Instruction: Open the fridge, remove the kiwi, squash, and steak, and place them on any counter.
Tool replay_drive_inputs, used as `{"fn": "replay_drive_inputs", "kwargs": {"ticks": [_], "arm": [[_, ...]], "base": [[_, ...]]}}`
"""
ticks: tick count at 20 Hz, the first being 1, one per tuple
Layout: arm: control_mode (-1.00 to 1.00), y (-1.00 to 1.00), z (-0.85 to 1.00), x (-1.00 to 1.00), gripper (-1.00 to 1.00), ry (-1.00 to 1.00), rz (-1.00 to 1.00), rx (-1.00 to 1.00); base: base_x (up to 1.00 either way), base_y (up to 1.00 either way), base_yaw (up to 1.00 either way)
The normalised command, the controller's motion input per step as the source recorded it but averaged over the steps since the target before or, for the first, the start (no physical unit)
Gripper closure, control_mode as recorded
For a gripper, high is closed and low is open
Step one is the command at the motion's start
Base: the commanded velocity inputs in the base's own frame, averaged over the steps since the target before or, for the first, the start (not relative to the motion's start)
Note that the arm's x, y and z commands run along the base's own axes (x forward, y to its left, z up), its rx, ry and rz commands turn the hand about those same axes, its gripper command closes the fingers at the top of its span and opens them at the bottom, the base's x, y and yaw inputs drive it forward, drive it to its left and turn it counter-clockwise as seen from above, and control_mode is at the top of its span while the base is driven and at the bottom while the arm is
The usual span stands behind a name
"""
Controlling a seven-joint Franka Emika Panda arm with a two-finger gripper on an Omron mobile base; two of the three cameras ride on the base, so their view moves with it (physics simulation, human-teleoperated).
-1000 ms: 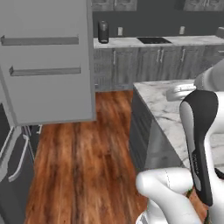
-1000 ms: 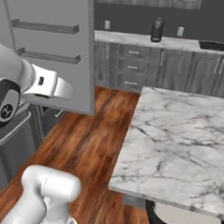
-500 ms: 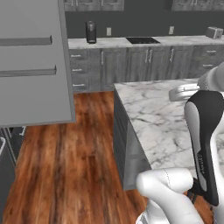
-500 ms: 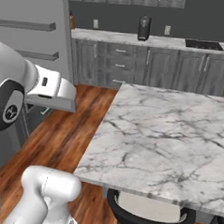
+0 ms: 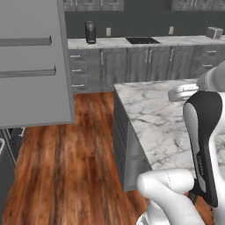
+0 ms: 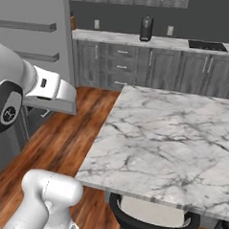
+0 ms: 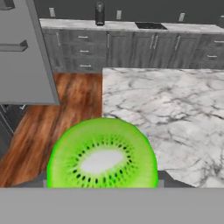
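The kiwi (image 7: 103,159), a bright green halved fruit, sits low in the hand view right in front of the camera. My gripper (image 7: 103,183) is shut on it, and the fruit hides the fingertips. Behind it lies the marble island counter (image 7: 175,105), also in the left base view (image 5: 158,118) and the right base view (image 6: 167,139). The fridge stands at the left with its light-grey door (image 5: 30,66) swung open (image 6: 30,34) (image 7: 22,52). The squash and the steak are out of view.
A long back counter (image 5: 140,41) carries a black coffee machine (image 5: 90,32), a cooktop (image 5: 141,40) and a toaster (image 5: 214,32). A dark stool (image 6: 148,221) stands under the island's near edge. Wood floor (image 5: 74,149) runs between fridge and island.
The whole picture has shifted: the base has moved, so the fridge door slides toward the left edge and the island counter comes nearer and larger. The arm's pose looks unchanged.
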Motion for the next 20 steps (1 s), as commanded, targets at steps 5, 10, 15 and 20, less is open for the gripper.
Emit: {"fn": "replay_drive_inputs", "kwargs": {"ticks": [5,10,15,20], "arm": [[1.00,0.00,0.00,0.00,1.00,0.00,0.00,0.00],[-1.00,-0.33,-0.22,0.37,1.00,0.17,-0.03,0.09],[-1.00,-0.63,-0.61,0.99,1.00,0.37,-0.14,0.12],[-1.00,-0.54,-0.96,0.97,1.00,0.19,-0.17,0.03]], "base": [[0.00,-0.11,0.00],[0.00,-0.02,0.00],[0.00,0.00,0.00],[0.00,0.00,0.00]]}}
